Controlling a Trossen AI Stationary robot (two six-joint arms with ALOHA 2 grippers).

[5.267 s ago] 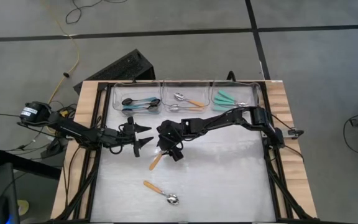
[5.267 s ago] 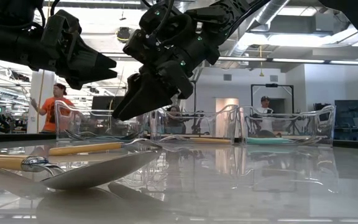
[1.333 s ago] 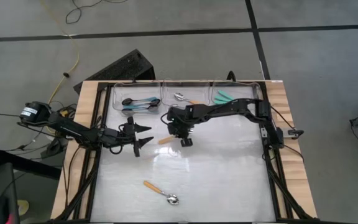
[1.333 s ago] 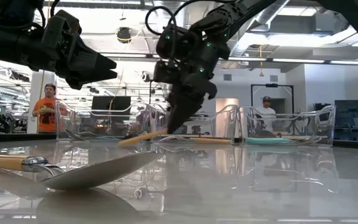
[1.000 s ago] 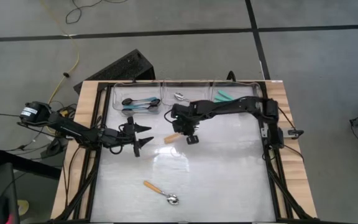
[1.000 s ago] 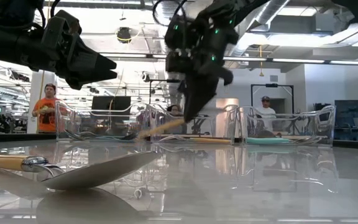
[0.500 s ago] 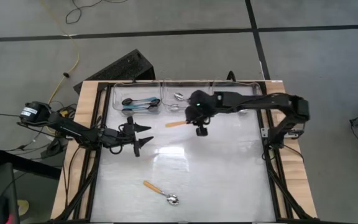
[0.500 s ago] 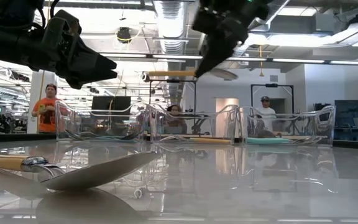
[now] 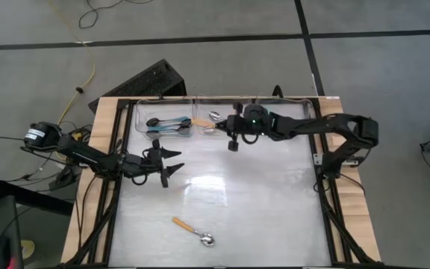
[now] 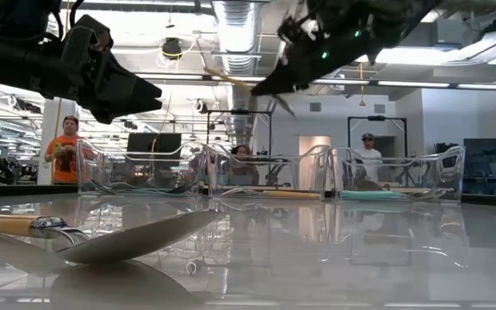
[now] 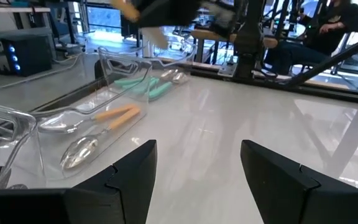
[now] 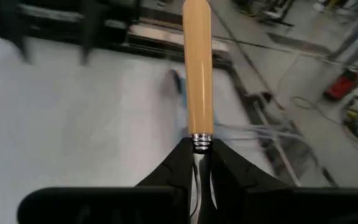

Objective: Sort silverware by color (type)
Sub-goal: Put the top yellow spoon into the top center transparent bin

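My right gripper (image 9: 226, 128) hangs over the table's far middle, by the middle clear bin (image 9: 216, 112), shut on a spoon with an orange handle (image 12: 197, 68). In the low view that gripper (image 10: 274, 84) is high above the table. The bowl of the spoon is hidden behind the fingers. A second orange-handled spoon (image 9: 192, 230) lies flat on the table near the front edge. My left gripper (image 9: 169, 164) hovers open at the table's left, with nothing between its fingers (image 11: 197, 168). My right gripper pinches the spoon's silver neck (image 12: 201, 147), just below the orange handle, between its two fingers. The handle sticks straight out ahead of the fingertips, in line with the fingers. The spoon is lifted clear of the table.
Three clear bins stand in a row along the far edge: the left one holds blue-handled spoons (image 9: 166, 125), the middle one orange-handled spoons (image 11: 107, 117), the right one teal-handled spoons (image 11: 143, 84). People show in the room behind the table.
My right gripper has risen well above the table and gone toward the far edge, over to the middle bin, turning as it went. The orange-handled spoon has gone up with it and stays clear of the table.
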